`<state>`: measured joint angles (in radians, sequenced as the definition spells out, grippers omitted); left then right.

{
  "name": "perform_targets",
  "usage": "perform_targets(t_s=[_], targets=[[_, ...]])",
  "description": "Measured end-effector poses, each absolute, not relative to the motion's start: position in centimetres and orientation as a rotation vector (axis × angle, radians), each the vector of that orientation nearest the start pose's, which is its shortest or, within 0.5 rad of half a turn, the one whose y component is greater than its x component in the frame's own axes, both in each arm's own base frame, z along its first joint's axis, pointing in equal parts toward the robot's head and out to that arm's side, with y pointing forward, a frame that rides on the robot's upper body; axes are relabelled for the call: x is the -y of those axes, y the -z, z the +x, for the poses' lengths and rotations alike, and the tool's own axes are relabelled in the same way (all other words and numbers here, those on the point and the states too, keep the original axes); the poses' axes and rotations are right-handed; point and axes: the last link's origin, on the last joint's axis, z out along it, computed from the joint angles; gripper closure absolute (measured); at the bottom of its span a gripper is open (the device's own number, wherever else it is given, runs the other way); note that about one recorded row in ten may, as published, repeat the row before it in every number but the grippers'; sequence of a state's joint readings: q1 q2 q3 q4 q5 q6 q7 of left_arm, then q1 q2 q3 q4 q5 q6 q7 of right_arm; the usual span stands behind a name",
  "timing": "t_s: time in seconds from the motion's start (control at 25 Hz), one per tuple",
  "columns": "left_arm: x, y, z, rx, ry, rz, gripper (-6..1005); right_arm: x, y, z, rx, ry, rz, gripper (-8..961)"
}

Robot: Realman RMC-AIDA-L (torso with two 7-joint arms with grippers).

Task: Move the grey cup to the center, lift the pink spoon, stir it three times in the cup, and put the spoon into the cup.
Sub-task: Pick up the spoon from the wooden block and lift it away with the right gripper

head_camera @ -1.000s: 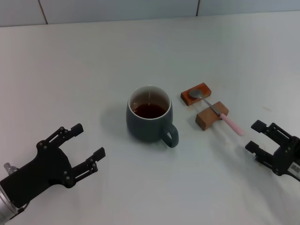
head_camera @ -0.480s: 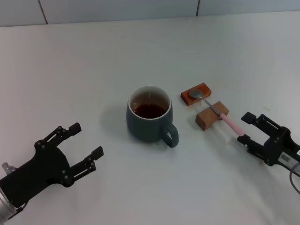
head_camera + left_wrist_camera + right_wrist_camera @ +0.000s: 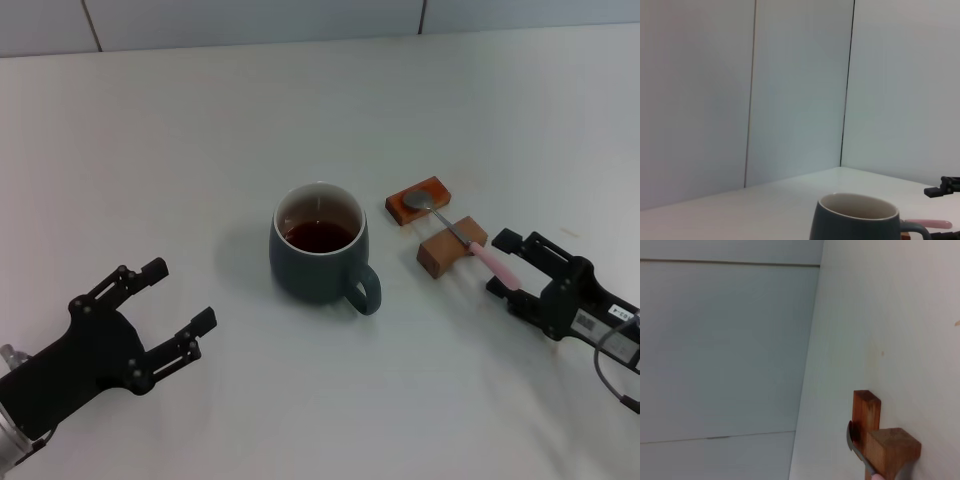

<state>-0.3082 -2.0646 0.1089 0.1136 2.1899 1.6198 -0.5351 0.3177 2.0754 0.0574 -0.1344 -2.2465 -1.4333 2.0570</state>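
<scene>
The grey cup stands at the table's middle with dark liquid inside and its handle toward the front right. It also shows in the left wrist view. The pink spoon lies across two brown wooden blocks to the cup's right, bowl on the far block, pink handle pointing front right. My right gripper is open, its fingers on either side of the handle's end. My left gripper is open and empty at the front left, apart from the cup. The right wrist view shows the spoon's bowl on the far block.
Two brown wooden blocks hold the spoon off the white table. A tiled wall runs along the table's far edge.
My right gripper has moved left and back to the spoon's handle end, now straddling it. My left gripper has drifted slightly back and left. Cup and spoon have not moved.
</scene>
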Motion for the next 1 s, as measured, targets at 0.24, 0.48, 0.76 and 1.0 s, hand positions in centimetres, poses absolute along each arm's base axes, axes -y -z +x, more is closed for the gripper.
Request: perform_targets(t_s=[0.24,0.48,0.76,1.0], targets=[[-21.95,4.38,-32.63,0.43,0.92,-2.341,180,-24.08,4.7,35.05,-2.264,-1.339,-1.444,161],[-21.99,4.32,-32.65,0.429,0.919,-2.338,180,-24.47,4.94,34.87,-2.268,-1.331,-1.445,161],[-22.0,4.31,-32.66,0.427,0.918,-2.338,180,-24.52,5.1,34.76,-2.277,-1.33,-1.443,162],[-22.08,4.19,-32.7,0.431,0.919,-2.33,180,-24.35,5.14,35.04,-2.287,-1.332,-1.406,286]])
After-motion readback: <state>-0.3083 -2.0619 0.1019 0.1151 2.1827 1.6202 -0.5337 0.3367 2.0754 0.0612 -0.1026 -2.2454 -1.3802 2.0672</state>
